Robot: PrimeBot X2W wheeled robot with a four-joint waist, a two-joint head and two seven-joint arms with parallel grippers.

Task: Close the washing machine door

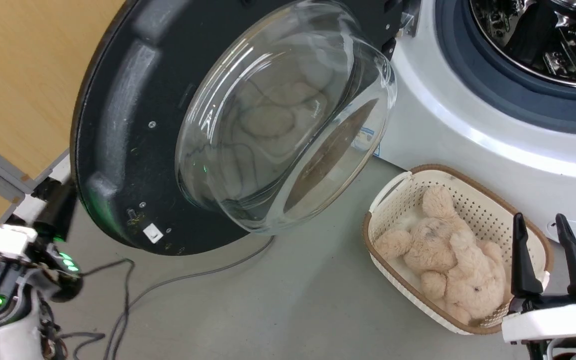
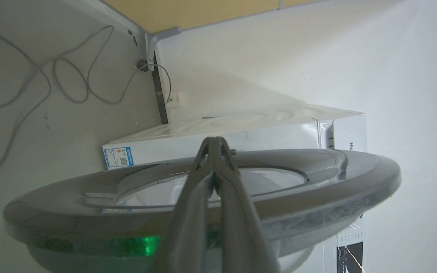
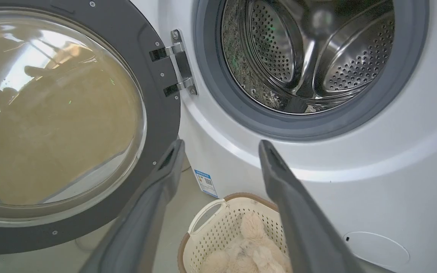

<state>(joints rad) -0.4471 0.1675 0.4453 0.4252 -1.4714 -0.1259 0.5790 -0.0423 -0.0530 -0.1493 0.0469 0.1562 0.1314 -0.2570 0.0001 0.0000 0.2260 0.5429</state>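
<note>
Black door [image 1: 118, 125] wide open; L gripper [image 2: 215, 142], fingers together, at its rim. Push steadily toward machine [image 1: 443, 120] till latched; R gripper [image 1: 539, 222] spread.

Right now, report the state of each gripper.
Left gripper: shut, holding nothing, beside the washing machine door.
Right gripper: open, empty.

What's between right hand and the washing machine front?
A cream basket with a plush toy, on the floor between right hand and washing machine; head view shows it.
</note>
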